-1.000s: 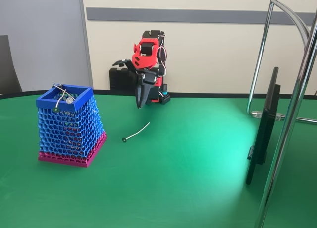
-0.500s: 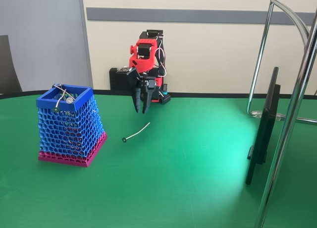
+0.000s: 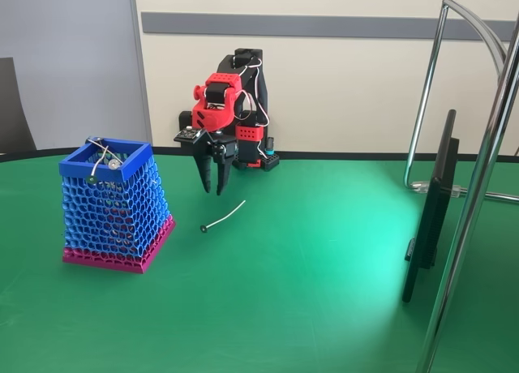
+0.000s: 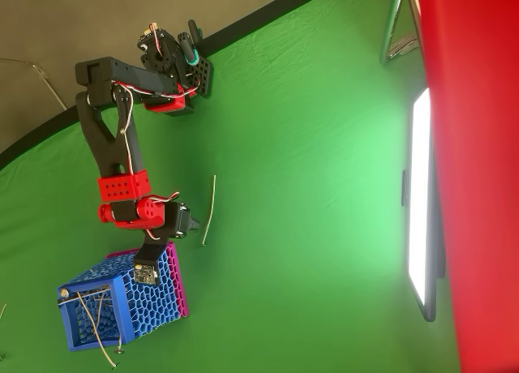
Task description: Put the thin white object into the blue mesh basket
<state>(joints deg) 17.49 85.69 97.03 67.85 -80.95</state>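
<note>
End effector [image 3: 212,188] points down, fingers slightly parted.

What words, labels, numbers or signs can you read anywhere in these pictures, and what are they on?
None can be read.
The arm's red and black parts, ending in the gripper, show no legible marking.
The blue mesh basket and the thin white object bear no lettering.
The screen at the table's edge is glared out white in the overhead view, edge-on in the fixed view.

green table [image 3: 308,292], basket [image 3: 113,207], white stick [image 3: 225,216]
</note>
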